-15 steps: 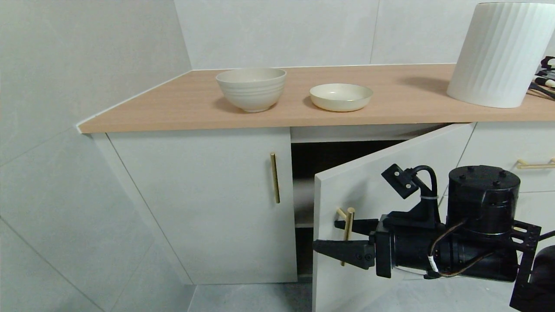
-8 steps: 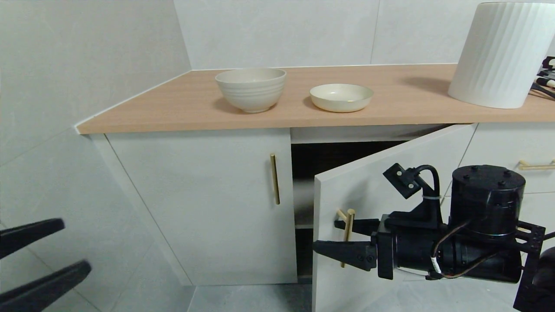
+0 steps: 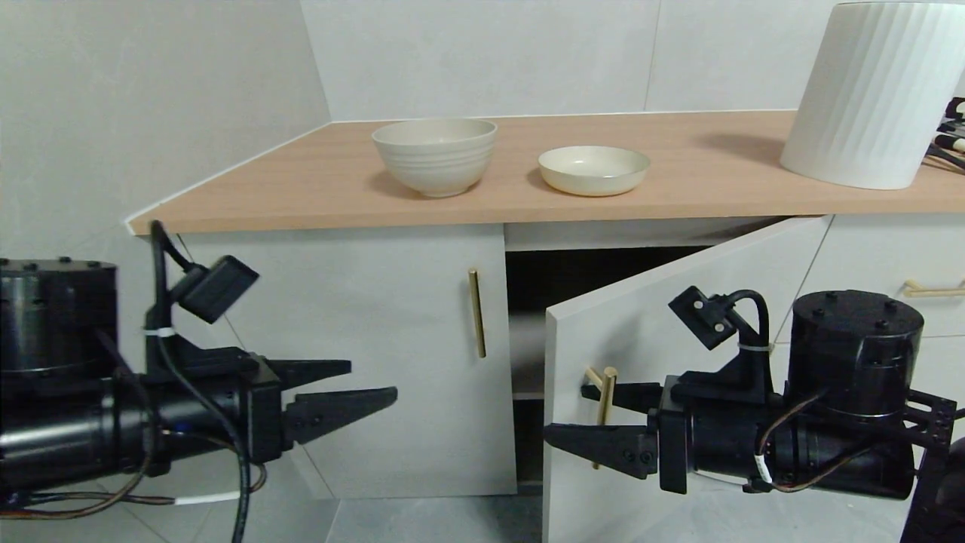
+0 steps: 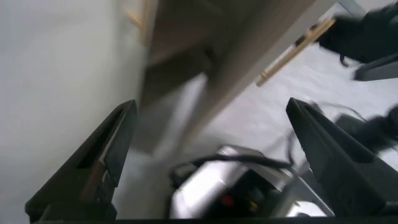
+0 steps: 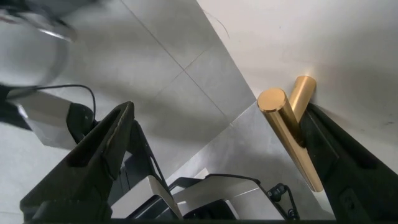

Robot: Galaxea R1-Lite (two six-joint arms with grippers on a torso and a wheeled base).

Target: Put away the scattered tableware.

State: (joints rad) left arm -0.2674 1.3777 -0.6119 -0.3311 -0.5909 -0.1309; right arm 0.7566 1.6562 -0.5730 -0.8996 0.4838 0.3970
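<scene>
At the lower right of the frame, the right gripper (image 3: 565, 411) is spread wide, its jaws on either side of the brass bar handle (image 3: 604, 413) of the open white cupboard door (image 3: 618, 339). At lower left, the left gripper (image 3: 373, 379) is also wide and holds nothing. Farther back, on the wooden bench (image 3: 301, 188), a deep ribbed cream bowl (image 3: 435, 154) stands at upper centre, with a shallow cream dish (image 3: 593, 169) near it on the right.
</scene>
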